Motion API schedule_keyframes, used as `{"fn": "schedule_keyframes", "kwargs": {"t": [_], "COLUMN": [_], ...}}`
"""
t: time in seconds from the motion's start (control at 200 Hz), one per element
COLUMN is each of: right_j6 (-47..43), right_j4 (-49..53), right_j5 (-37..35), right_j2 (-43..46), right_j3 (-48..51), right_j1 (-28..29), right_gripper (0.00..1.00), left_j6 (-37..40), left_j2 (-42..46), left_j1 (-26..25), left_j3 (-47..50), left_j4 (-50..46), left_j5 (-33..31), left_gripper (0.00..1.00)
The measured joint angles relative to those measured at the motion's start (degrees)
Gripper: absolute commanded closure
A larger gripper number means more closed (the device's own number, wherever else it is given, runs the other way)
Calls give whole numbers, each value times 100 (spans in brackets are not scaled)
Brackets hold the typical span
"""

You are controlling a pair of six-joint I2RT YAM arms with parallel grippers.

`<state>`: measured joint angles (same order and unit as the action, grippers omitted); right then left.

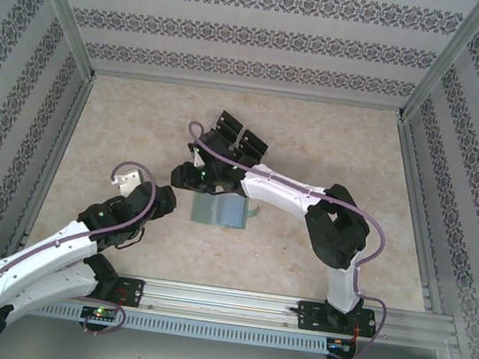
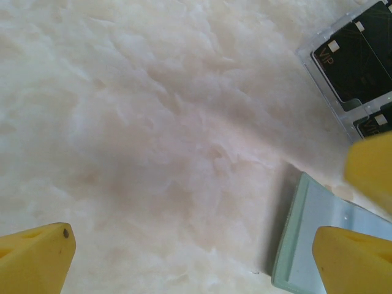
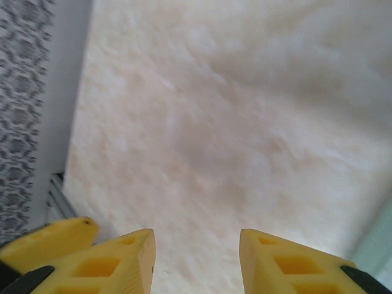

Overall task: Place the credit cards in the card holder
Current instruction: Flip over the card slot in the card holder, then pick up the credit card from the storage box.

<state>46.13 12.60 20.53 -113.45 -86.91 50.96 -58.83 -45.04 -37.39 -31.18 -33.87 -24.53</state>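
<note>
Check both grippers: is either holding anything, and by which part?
Nothing is held. The left gripper is wide open; the right gripper has its jaws apart with bare table between them.

Left gripper (image 2: 193, 248) spread wide over marble table (image 2: 153, 122), card holder (image 2: 306, 214) lower right, credit cards (image 2: 352, 61) upper right.

Black credit cards (image 2: 352, 61) sit near the flat grey-green card holder (image 1: 217, 214).
</note>
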Motion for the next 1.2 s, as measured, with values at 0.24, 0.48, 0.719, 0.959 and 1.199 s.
{"fn": "schedule_keyframes", "kwargs": {"t": [0.24,0.48,0.719,0.959,1.199], "right_j6": [-136,-424,-1368,-2479,-3368], "right_j4": [31,227,940,1755,2496], "right_j5": [-20,-254,-428,-610,-1152], "right_j2": [686,1578,1696,907,-35], "right_j3": [688,1996,1692,260,-726], "right_j1": [-404,-1305,-1982,-1996,-1770], "right_gripper": [57,58,63,73,72], "left_j6": [402,1038,1300,1342,1340], "left_j2": [-525,-1849,-3119,-3390,-3373], "left_j1": [0,7,289,721,874], "left_j3": [-245,-881,-1381,-1475,-1504], "left_j4": [-66,343,798,990,1056], "left_j5": [63,581,1327,1777,1899], "left_gripper": [0,0,0,0,0]}}
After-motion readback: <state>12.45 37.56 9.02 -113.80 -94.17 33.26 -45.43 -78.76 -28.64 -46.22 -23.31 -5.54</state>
